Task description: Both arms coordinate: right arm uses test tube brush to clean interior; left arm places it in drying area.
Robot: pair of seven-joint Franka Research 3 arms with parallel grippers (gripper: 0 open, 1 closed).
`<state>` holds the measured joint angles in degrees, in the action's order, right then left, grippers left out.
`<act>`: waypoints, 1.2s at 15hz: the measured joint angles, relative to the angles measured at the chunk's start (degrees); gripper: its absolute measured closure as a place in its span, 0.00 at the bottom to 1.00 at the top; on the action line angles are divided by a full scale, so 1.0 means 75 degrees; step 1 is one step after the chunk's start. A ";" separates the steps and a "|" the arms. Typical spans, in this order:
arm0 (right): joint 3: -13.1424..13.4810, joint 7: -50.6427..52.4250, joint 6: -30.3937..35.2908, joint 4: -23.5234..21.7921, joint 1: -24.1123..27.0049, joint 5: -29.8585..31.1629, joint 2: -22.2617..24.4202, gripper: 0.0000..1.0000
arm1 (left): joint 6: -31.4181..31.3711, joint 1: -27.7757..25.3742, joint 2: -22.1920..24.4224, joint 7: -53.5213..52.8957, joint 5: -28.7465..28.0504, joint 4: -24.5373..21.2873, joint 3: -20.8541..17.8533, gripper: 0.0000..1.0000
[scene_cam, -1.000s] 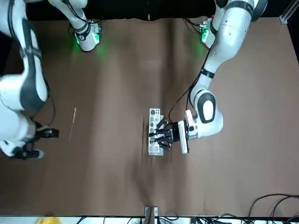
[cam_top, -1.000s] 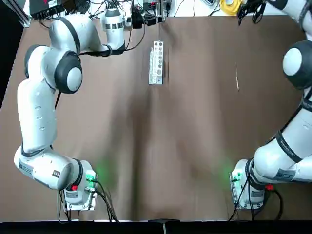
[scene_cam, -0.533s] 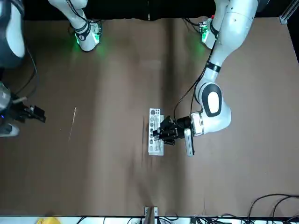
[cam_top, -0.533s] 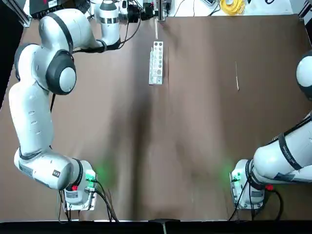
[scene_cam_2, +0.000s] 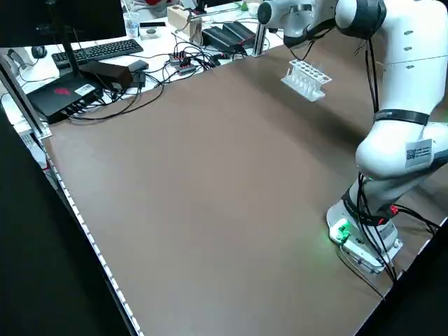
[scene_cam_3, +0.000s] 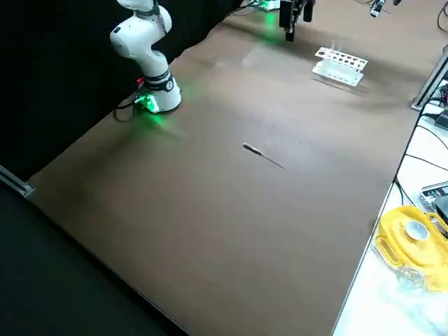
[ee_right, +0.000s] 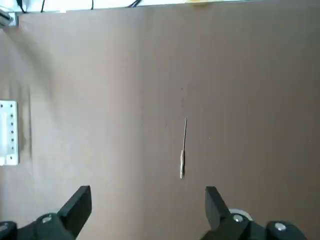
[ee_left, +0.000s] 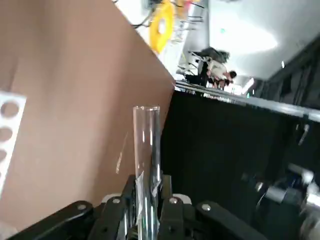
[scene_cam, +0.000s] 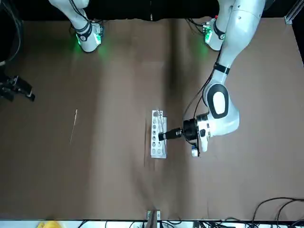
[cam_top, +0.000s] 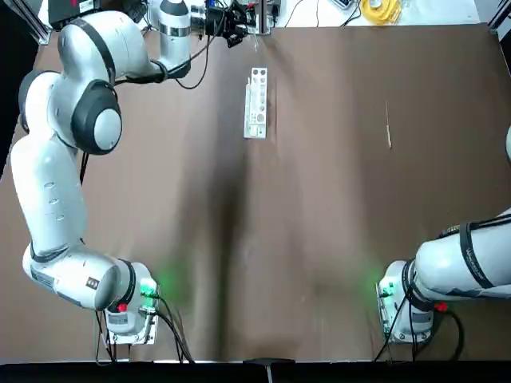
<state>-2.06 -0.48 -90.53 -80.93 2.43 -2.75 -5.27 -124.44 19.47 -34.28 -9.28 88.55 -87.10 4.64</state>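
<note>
The test tube brush (cam_top: 388,126) lies flat on the brown table at the right, seen also as the thin stick (ee_right: 183,150) straight below my right gripper (ee_right: 147,200). That gripper hangs high above it, open, with nothing between its fingers; it shows at the edge of the front view (scene_cam: 19,89). My left gripper (ee_left: 145,199) is shut on a clear glass tube (ee_left: 147,145), held lifted near the table's far edge (cam_top: 231,14). The drying area, a white rack (cam_top: 255,104) with a row of holes, stands just in front of it (scene_cam: 157,134).
Cables, boxes and a keyboard (scene_cam_2: 105,49) crowd the far edge behind the table. A yellow object (scene_cam_3: 413,234) sits off the table's far right corner. Both arm bases with green lights (cam_top: 148,291) (cam_top: 387,291) stand at the near edge.
The left gripper has stayed near the rack and turned with the tube in it. The right arm has pulled farther out to the right, leaving the top view.
</note>
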 joint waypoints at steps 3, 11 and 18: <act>0.0276 -0.0003 -0.0678 -0.0897 -0.0436 -0.0001 0.0551 0.00 | 0.0407 -0.0143 0.0011 0.2050 -0.0301 -0.0003 -0.0001 0.77; 0.0455 0.0121 -0.1066 -0.2114 -0.0534 0.0006 0.1327 0.00 | 0.2474 -0.0638 -0.0440 0.5522 0.0430 -0.0042 0.0019 0.77; 0.0534 0.0782 -0.0853 -0.1980 -0.0526 0.0007 0.1383 0.00 | 0.2695 -0.0842 -0.1294 0.6196 0.1239 0.0139 0.0021 0.77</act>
<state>1.95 5.38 -96.92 -95.78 -1.51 -2.69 5.10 -104.22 13.16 -43.99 37.19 97.84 -86.05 4.80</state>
